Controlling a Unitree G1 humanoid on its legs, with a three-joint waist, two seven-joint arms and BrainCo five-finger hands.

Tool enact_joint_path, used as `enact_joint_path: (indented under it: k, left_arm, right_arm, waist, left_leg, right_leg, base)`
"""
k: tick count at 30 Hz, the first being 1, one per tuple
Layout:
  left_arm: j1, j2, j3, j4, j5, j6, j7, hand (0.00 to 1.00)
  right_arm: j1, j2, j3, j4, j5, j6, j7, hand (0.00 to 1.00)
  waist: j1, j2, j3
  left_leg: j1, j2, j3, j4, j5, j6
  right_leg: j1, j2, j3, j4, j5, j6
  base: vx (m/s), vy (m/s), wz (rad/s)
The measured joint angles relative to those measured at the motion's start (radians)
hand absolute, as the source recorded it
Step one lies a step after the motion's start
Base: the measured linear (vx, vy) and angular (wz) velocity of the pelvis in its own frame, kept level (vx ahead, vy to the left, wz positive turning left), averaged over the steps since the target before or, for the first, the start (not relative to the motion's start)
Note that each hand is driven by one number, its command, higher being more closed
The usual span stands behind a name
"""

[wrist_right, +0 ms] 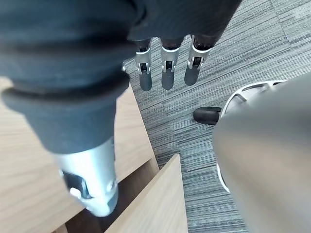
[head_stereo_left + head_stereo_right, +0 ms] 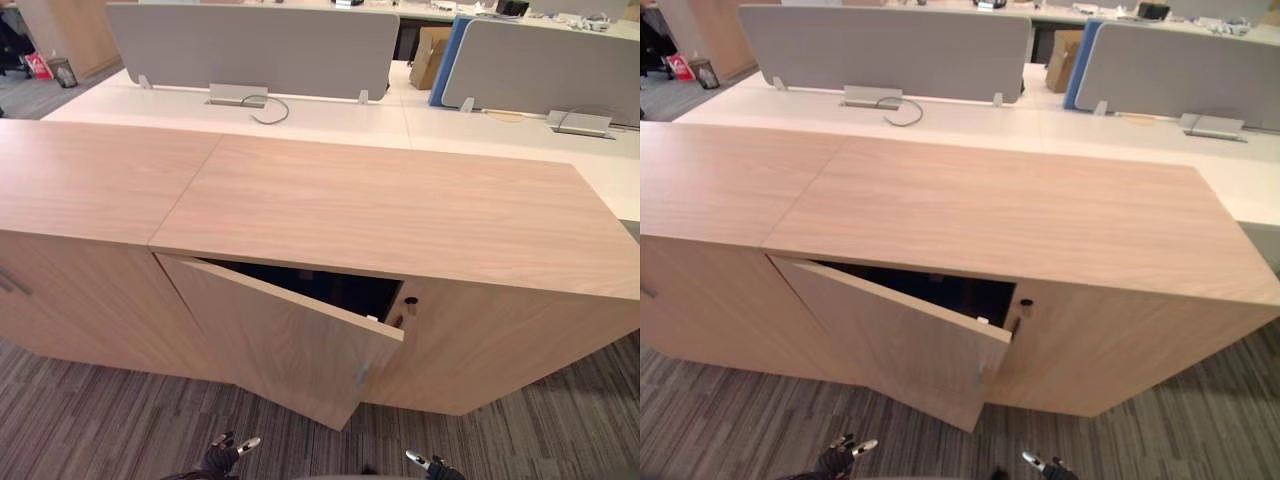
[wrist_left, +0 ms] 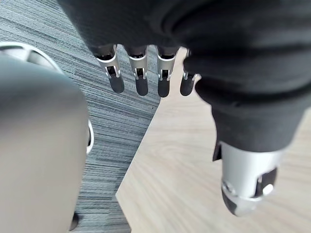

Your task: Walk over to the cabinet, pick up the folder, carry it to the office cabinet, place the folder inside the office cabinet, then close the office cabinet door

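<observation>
underfoot, grey striped carpet runs up to a long, low wood cabinet with a bare top, and a second wood unit butts against its left end. beyond them stand white desks with grey screens, and a cardboard box sits far right. the cabinet's door hangs ajar, hinged on the left; its top edge slants from far left to near right, and the free edge points near. behind it the opening is dark, and whether the folder lies there i cannot tell. the left hand and right hand hang low over the carpet near the door, with left fingers and right fingers straight, slack and gripping nothing.
</observation>
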Motion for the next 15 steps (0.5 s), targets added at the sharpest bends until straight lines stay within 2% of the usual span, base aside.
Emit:
enact_joint_path:
  k: [1,3,4,5,6,7,8,12,15]
  left_arm:
    - [-0.002,-0.013,0.014,-0.002,-0.029,-0.005,0.017,0.0]
    - [-0.005,-0.035,0.017,-0.009,-0.087,-0.012,0.033,0.0]
    - [-0.003,-0.039,0.017,-0.01,-0.099,-0.012,0.037,0.0]
    - [0.004,-0.056,0.016,-0.012,-0.134,-0.016,0.042,0.0]
    - [0.006,-0.055,0.021,-0.012,-0.16,-0.019,0.041,0.0]
    - [0.002,-0.056,0.02,-0.016,-0.183,-0.024,0.04,0.0]
    - [0.002,-0.062,0.023,-0.018,-0.194,-0.027,0.039,0.0]
    - [0.038,-0.071,0.059,-0.016,-0.267,-0.033,0.028,0.0]
    - [0.039,-0.071,0.058,0.012,-0.301,-0.033,0.001,0.0]
  right_arm:
    - [-0.011,-0.002,-0.009,0.017,0.013,-0.003,-0.005,0.0]
    - [-0.035,-0.012,-0.029,0.039,0.015,-0.005,-0.012,0.0]
    - [-0.036,-0.012,-0.038,0.04,0.016,-0.006,-0.013,0.0]
    - [-0.037,-0.025,-0.048,0.04,0.014,-0.01,-0.016,0.0]
    - [-0.035,-0.015,-0.053,0.04,0.017,-0.01,-0.026,0.0]
    - [-0.034,-0.006,-0.053,0.041,0.015,-0.012,-0.031,0.0]
    - [-0.035,-0.002,-0.054,0.043,0.016,-0.012,-0.032,0.0]
    - [-0.022,0.015,-0.069,0.036,0.01,-0.012,-0.032,0.0]
    - [-0.003,0.013,-0.031,0.019,0.009,-0.011,-0.032,0.0]
  waist:
    - [0.007,0.004,0.011]
    - [0.015,0.029,0.041]
    - [0.018,0.037,0.041]
    - [0.027,0.066,0.045]
    - [0.03,0.059,0.037]
    - [0.024,0.034,0.037]
    - [0.024,0.03,0.037]
    - [0.022,0.024,0.005]
    - [0.023,0.023,-0.021]
  left_leg:
    - [-0.025,-0.054,-0.102,0.0,-0.051,-0.042]
    - [-0.073,-0.159,-0.26,-0.051,-0.117,-0.078]
    - [-0.08,-0.177,-0.288,-0.08,-0.116,-0.078]
    - [-0.087,-0.219,-0.38,-0.186,-0.081,-0.083]
    - [-0.073,-0.238,-0.375,-0.201,-0.089,-0.085]
    - [-0.066,-0.277,-0.395,-0.228,-0.09,-0.085]
    - [-0.068,-0.292,-0.405,-0.23,-0.092,-0.081]
    - [-0.03,-0.327,-0.389,-0.285,-0.079,-0.037]
    - [0.027,-0.34,-0.365,-0.378,-0.048,-0.03]
  right_leg:
    - [0.002,-0.014,0.03,0.006,-0.005,0.003]
    - [0.0,-0.026,0.086,0.02,-0.005,0.008]
    - [-0.001,-0.025,0.096,0.023,-0.005,0.011]
    - [-0.001,-0.006,0.121,0.025,0.002,0.035]
    - [0.009,-0.011,0.144,0.005,0.008,0.05]
    - [0.017,-0.024,0.181,-0.005,0.008,0.055]
    - [0.012,-0.03,0.194,-0.002,0.009,0.056]
    - [0.023,-0.062,0.209,-0.005,0.023,0.065]
    - [0.02,-0.076,0.209,-0.006,0.022,0.067]
  base:
    - [0.03,0.086,-0.52]
    - [-0.02,0.188,-0.6]
    - [-0.04,0.237,-0.68]
    - [-0.04,0.236,-0.48]
    - [0.01,0.244,-0.23]
    - [0.04,0.176,0.12]
    - [0.09,0.159,0.3]
    - [0.13,0.127,0.02]
    - [0.18,0.014,-0.15]
